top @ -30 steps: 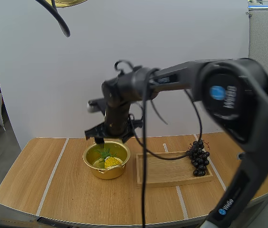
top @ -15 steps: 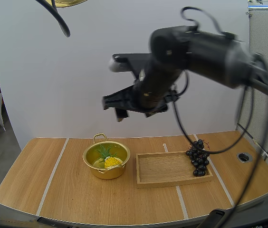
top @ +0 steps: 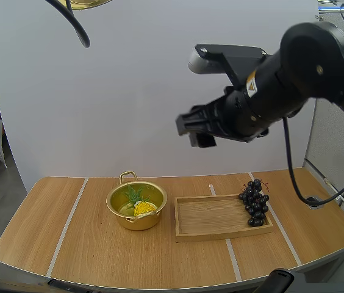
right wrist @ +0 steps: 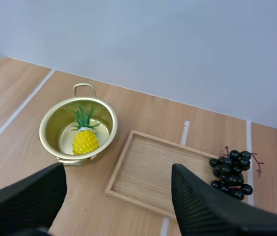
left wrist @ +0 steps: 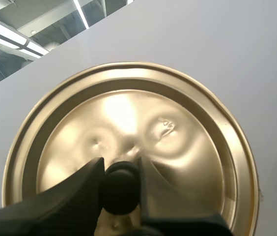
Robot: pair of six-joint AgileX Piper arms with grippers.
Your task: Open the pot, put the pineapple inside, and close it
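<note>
— Hands, state?
— Right hand spread, high above worktop; left hand pinching lid by its knob, aloft.
— Pot, pineapple?
— Pot open on worktop; pineapple inside it.
— Hazard?
— Lid lowered off-centre may catch rim or leaves, sit crooked, shove pot.

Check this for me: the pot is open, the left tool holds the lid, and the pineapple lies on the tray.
One thing is wrong: the pineapple lies in the pot, not on the tray, as the right wrist view shows. The rest stands: the pot is open and the left tool holds the lid.
</note>
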